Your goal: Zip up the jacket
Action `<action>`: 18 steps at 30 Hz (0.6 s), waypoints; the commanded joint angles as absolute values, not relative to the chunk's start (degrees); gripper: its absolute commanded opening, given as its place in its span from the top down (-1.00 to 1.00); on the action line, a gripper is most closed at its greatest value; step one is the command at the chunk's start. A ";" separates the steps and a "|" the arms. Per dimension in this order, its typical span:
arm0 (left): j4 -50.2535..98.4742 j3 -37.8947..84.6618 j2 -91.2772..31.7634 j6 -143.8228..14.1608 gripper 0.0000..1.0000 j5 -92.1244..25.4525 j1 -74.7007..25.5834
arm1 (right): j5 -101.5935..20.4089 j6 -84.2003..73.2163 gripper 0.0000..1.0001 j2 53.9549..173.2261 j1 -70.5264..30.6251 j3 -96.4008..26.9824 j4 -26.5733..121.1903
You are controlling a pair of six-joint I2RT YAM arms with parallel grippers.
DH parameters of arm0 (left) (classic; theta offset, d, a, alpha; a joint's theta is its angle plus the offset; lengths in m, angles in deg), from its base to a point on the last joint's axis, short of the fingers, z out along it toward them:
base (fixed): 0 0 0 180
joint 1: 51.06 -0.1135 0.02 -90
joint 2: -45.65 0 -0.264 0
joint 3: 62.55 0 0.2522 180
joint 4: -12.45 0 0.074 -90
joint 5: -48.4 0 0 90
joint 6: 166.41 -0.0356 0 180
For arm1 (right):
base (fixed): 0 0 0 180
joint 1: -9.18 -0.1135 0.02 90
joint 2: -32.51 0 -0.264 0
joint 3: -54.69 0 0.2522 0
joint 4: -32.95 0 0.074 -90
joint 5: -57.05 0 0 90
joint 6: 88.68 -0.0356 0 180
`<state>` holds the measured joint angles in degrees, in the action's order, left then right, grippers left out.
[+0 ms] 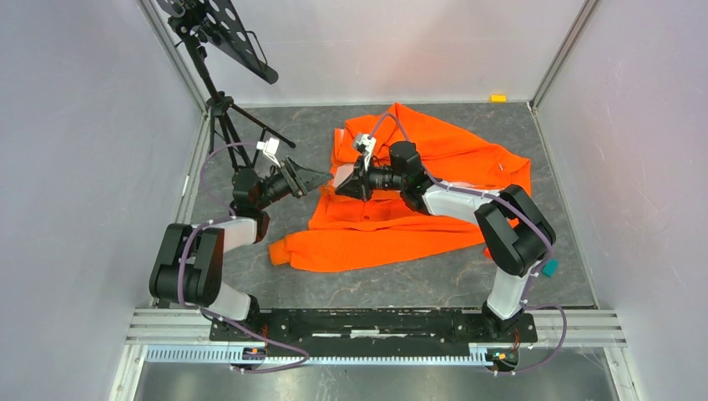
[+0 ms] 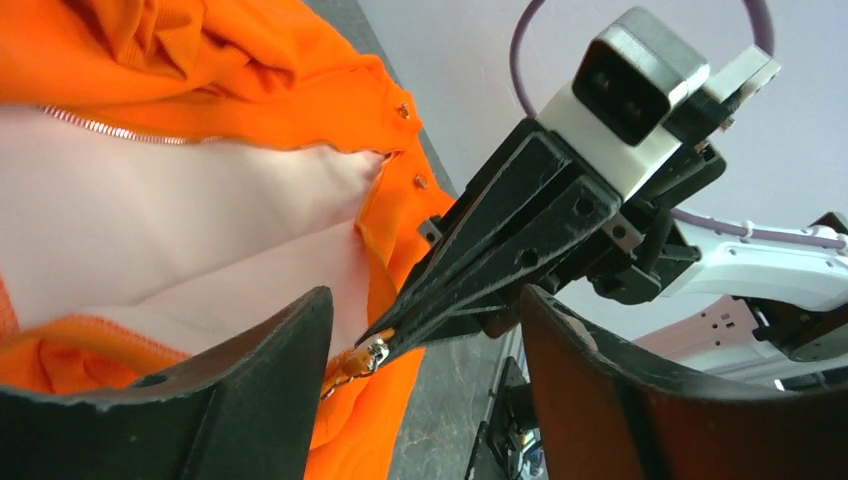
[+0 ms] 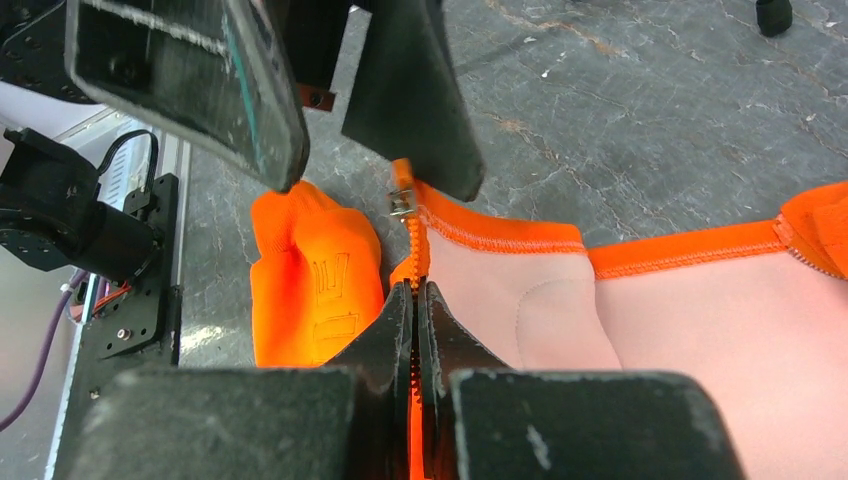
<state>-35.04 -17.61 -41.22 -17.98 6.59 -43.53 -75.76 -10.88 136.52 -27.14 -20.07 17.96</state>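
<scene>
Orange fleece is what both my grippers are crowding: the jacket (image 1: 467,150) lies spread on the tabletop (image 1: 401,288), and the coming move turns on the small metal slider (image 3: 402,203) at the edge facing my left arm. My right gripper (image 3: 413,290) has its jaws pressed together on the zipper tape (image 3: 412,250), pinching it just short of the slider. The slider therefore sits right off their tips, with only a short run of tape between. The tape's long axis runs straight out of that pinch, through the slider, and on toward my left gripper (image 1: 317,177), which faces the right one nose to nose across the slider. The left jaws are spread, with the slider in the gap between them but close against one finger (image 3: 410,110) rather than centred; I cannot tell whether that finger touches it. To one side of the slider pale lining (image 3: 700,340) shows where the front lies open, and a line of bare teeth (image 2: 110,127) runs away along that open edge. My left gripper is the free one at the slider, so I judge the closing falls to it. It needs to centre on the slider while the right pinch anchors the tape along the same line.
</scene>
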 commanded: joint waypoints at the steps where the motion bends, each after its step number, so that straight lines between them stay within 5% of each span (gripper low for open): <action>1: -29.09 -20.91 -34.93 -26.53 -0.28 1.51 -42.62 | -74.97 -12.50 1.00 136.23 -27.25 -21.98 15.75; 10: -35.27 -26.92 -34.08 -26.09 -0.82 -0.22 -41.75 | -74.71 -13.38 1.00 134.81 -27.30 -20.73 14.37; 14: -42.19 -27.58 -38.02 -23.77 -0.81 0.52 -41.35 | -75.73 -13.68 1.00 134.90 -27.46 -20.69 13.98; 16: -44.93 -27.69 -39.62 -22.78 -0.48 0.63 -41.35 | -75.37 -12.89 1.00 134.61 -27.72 -20.45 14.44; 18: -47.76 -28.40 -40.80 -22.09 -0.44 0.78 -41.38 | -75.55 -12.67 1.00 134.62 -27.82 -20.53 14.37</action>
<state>-37.53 -27.35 -38.73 -23.27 0.73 -41.54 -74.75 -12.83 136.52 -27.20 -20.07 17.65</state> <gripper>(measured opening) 0.743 0.012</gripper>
